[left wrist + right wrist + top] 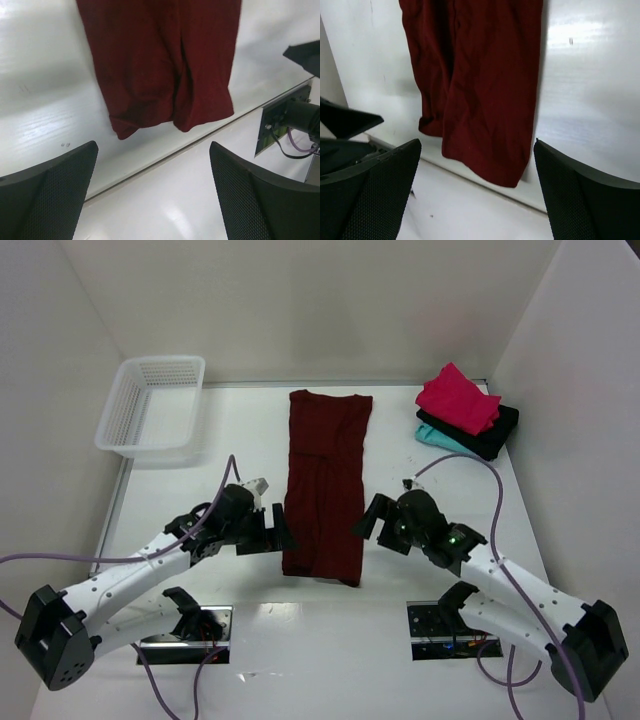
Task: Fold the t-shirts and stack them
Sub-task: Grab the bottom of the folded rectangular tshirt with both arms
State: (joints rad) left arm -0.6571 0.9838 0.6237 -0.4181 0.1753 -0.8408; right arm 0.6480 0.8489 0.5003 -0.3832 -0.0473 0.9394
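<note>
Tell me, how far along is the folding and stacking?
Done: pink shirt, black shirt and teal shirt sit stacked far right. In hand: the maroon shirt lies as a long strip; the left gripper and right gripper, both open, flank its near end. Left: fold it shorter, stack it.

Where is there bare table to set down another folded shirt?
Bare strips lie between the white basket and the maroon shirt, and between that shirt and the folded stack at back right. Crowded: the shirt's near end, flanked by the open left gripper and right gripper.

a lab test cell: white table (250, 640) boxed in by plain white walls (330, 300).
</note>
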